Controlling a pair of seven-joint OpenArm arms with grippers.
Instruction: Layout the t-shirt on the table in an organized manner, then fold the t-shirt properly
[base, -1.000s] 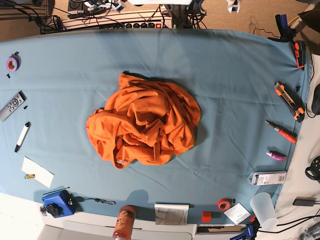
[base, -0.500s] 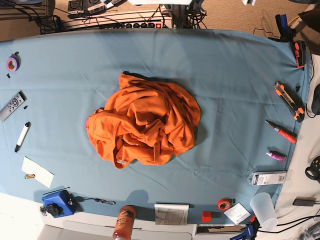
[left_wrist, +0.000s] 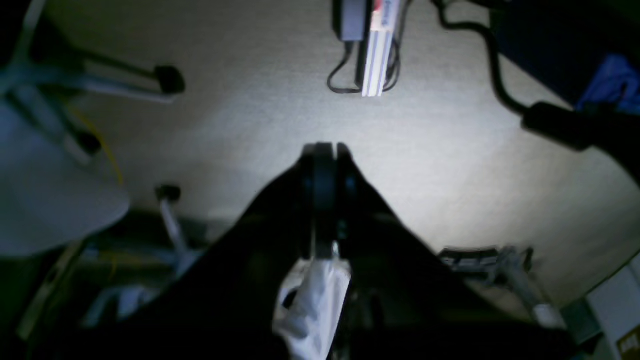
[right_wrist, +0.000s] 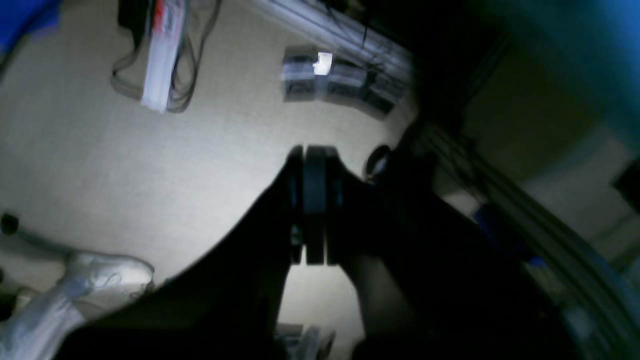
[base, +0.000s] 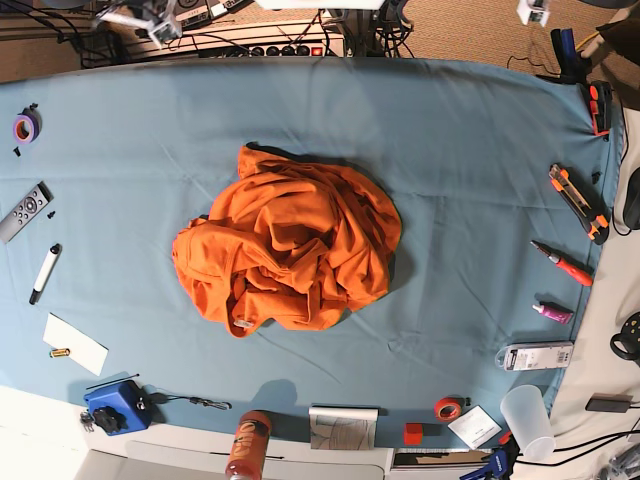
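The orange t-shirt (base: 290, 250) lies crumpled in a heap at the middle of the teal-covered table (base: 470, 170). Neither gripper is near it. In the left wrist view my left gripper (left_wrist: 325, 150) is shut and empty, hanging over beige carpet. My right gripper (right_wrist: 312, 150) is likewise shut on nothing above the floor. In the base view only small pale parts of the arms show beyond the table's far edge: the right arm (base: 150, 25) at top left, the left arm (base: 533, 12) at top right.
Small items line the table's edges: a remote (base: 24, 212), a marker (base: 44, 273) and purple tape (base: 25, 127) at left; a utility knife (base: 578, 203) and a red tool (base: 562, 264) at right; a plastic cup (base: 527, 420), a blue box (base: 117, 405) and an orange bottle (base: 248, 445) in front.
The arm parts at the top edge have spread outward, one to the left and one to the right. The t-shirt has not moved.
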